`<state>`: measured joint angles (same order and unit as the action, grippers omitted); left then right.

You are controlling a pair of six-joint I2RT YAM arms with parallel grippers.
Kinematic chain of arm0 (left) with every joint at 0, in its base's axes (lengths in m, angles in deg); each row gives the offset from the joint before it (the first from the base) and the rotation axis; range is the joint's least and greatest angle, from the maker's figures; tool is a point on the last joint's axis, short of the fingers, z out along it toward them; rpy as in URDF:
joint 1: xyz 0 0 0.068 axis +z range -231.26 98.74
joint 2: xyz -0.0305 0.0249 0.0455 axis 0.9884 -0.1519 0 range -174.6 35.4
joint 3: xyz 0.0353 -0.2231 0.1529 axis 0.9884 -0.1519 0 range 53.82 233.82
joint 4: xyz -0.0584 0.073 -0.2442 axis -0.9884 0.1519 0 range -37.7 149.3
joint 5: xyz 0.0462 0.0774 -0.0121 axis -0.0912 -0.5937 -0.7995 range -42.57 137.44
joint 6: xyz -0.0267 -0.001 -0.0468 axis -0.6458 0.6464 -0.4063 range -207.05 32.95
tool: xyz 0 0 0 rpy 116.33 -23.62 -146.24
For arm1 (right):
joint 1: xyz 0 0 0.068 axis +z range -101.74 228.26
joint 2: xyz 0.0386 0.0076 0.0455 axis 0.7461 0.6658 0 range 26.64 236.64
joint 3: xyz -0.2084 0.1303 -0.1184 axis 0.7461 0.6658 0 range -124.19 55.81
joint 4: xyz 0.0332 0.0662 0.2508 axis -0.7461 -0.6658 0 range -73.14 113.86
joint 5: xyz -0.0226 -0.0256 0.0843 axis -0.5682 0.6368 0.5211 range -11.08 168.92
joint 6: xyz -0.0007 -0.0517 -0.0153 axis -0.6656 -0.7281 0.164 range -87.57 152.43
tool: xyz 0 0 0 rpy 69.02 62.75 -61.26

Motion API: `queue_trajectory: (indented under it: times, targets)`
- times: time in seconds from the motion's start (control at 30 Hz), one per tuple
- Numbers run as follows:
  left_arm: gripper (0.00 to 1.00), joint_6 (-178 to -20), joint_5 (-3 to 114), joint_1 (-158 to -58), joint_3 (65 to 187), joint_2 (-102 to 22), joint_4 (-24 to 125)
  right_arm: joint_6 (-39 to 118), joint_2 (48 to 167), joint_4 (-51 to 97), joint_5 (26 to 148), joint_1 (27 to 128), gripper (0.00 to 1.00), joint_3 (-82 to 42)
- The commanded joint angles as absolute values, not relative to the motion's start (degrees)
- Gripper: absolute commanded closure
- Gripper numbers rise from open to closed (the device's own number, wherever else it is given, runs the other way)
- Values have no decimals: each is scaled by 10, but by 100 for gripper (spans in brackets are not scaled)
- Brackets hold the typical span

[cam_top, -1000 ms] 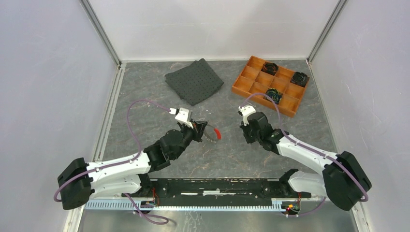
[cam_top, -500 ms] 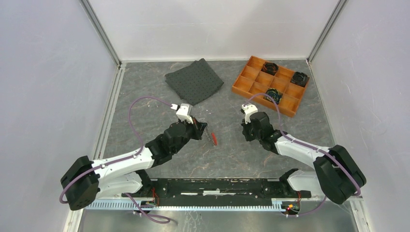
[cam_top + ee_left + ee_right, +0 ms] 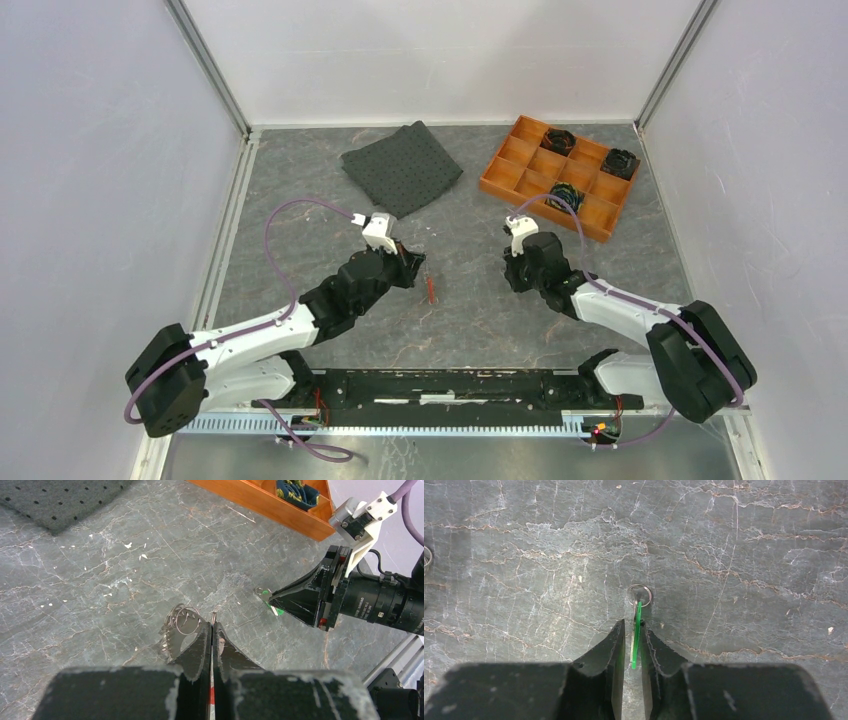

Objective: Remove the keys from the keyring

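Presently, by item:

1. Right gripper (image 3: 634, 632): the jaws are narrowly parted. The green key (image 3: 638, 615) stands edge-on between them with bare table (image 3: 749, 555) showing on one side of it, so the pinch looks let go. A small ring (image 3: 639, 595) hangs on the key's far end, at or just over the table.
2. Left gripper (image 3: 212, 630): the jaws are pressed together. A red sliver in the seam is taken to be the red key (image 3: 212, 696).
3. Keyring (image 3: 184, 620): wire loops lie just beside the left gripper's tip, partly behind one finger. Whether the red key is still threaded on cannot be told. The green key is well apart from the loops and is judged already off.

Risks:
- The green key could tip or cling to a pad as the jaws widen and land askew.
- The loops could snag on the left finger when that arm moves and drag along.
- The thin red key could twist out of its edge-on pinch.

Change over the last second, top view:
- The red key was held out to the right of the left gripper with the loop showing. Now it is a thin upright line tucked in close.
- The right gripper has shifted slightly right and loosened.
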<state>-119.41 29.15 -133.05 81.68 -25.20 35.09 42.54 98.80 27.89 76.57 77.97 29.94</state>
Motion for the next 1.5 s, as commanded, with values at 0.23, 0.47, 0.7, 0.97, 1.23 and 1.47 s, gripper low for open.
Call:
queue_trajectory:
  times: [0.23, 0.47, 0.7, 0.97, 1.23, 1.47]
  targets:
    - [98, -1222, 304, -1317, 836, -257, 341, 418, 934, 260, 768, 775, 44, 272]
    - [98, -1221, 287, -1307, 821, -255, 354, 417, 869, 207, 764, 775, 2, 243]
    - [98, -1226, 271, -1282, 811, -257, 398, 420, 787, 181, 756, 775, 2, 234]
    - [98, -1250, 256, -1273, 782, -264, 402, 417, 767, 167, 762, 775, 2, 223]
    - [96, -1253, 243, -1246, 779, -309, 384, 417, 768, 167, 768, 774, 2, 221]
    - [86, -1248, 249, -1212, 801, -369, 363, 417, 772, 166, 804, 774, 2, 209]
